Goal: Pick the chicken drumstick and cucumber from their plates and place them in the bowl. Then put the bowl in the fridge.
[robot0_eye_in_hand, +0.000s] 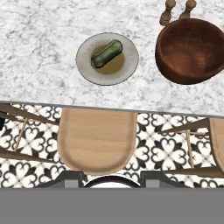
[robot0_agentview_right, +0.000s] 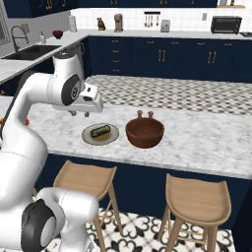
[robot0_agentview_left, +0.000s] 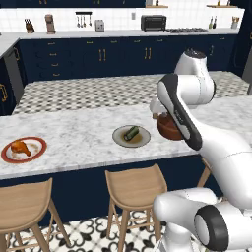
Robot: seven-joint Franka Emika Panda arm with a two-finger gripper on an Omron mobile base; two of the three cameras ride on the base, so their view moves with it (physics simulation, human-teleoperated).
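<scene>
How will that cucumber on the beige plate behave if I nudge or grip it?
The cucumber is a short cylinder lying on its side, so it will probably roll if nudged across its axis. It looks stiff and smooth, possibly slippery. Its beige plate is flat and seems to offer little rim to stop it.

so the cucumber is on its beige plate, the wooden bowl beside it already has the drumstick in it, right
Not quite. The bowl is empty in the hand view. The drumstick is on the red-rimmed plate, seen in the left base view. The cucumber does lie on its beige plate beside the bowl.
</scene>
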